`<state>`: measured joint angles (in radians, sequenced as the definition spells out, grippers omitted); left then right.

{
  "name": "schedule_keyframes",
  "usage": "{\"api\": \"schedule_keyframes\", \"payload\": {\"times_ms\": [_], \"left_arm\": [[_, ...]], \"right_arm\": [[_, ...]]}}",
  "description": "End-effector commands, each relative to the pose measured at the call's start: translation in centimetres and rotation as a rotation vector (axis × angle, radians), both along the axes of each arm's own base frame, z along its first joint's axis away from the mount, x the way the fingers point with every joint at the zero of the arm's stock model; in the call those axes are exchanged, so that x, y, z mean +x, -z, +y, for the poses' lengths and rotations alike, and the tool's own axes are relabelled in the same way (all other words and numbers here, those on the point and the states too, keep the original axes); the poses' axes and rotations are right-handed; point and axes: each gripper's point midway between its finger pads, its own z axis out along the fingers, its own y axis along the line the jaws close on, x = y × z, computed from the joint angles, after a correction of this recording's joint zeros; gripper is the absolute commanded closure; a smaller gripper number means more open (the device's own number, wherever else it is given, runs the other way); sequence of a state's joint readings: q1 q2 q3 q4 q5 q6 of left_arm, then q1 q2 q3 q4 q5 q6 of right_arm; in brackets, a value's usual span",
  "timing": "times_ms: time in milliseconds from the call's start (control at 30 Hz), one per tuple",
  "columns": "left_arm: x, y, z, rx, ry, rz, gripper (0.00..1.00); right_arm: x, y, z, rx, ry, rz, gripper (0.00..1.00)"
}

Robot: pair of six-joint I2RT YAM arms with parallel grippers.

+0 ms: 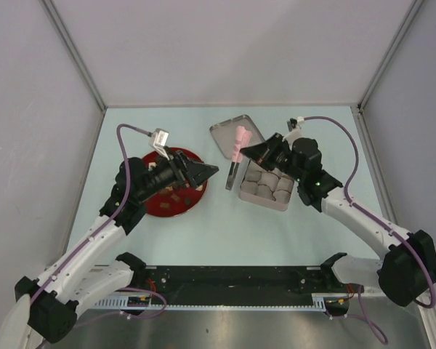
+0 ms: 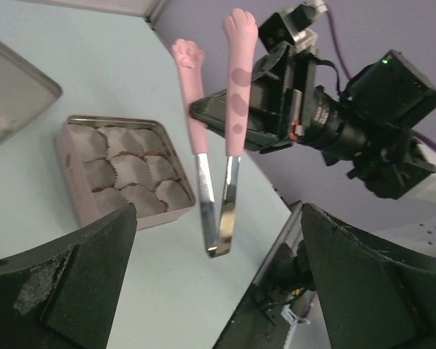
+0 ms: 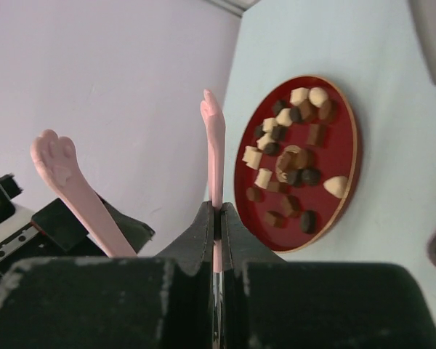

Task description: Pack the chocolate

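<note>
Right gripper [image 3: 216, 211] clamps pink paw-tipped metal tongs [image 2: 232, 94], left gripper [image 1: 207, 173] gapes; round red plate [image 3: 343, 145] holds brown and cream chocolate [image 3: 283, 160], square tin [image 2: 76, 190] crinkled paper cups [image 2: 131, 171].

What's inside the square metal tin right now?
Crinkled white paper cups fill the tin. Their bottoms are hidden at this low angle, so whether any is filled cannot be seen; from above, the right arm covers the tin's far side.

Left arm [image 1: 94, 233] forward, left claw [image 1: 212, 171] spread wide, right arm [image 1: 363, 218] bent inward, right claw [image 1: 244, 151] pinched on tongs [image 2: 236, 94]
</note>
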<state>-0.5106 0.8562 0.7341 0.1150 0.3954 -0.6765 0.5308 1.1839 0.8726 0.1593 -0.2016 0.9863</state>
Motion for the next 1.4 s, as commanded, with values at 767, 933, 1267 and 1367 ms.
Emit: {"api": "schedule_keyframes", "payload": {"times_ms": [767, 933, 1267, 1367], "left_arm": [[-1.4, 0.3, -5.5, -0.215, 0.224, 0.18, 0.06], [-1.7, -0.3, -5.6, -0.262, 0.243, 0.178, 0.2], [-2.3, -0.9, -5.6, -0.328, 0.273, 0.198, 0.43], [-2.6, -1.3, -5.6, -0.361, 0.283, 0.197, 0.49]], "right_arm": [[-1.3, -4.5, 5.9, 0.221, -0.212, -0.179, 1.0], [-1.5, -4.6, 5.6, 0.204, -0.206, -0.19, 1.0], [-1.6, -5.0, 5.4, 0.213, -0.206, -0.21, 1.0], [-1.7, -5.1, 5.5, 0.219, -0.214, -0.218, 1.0]]}}
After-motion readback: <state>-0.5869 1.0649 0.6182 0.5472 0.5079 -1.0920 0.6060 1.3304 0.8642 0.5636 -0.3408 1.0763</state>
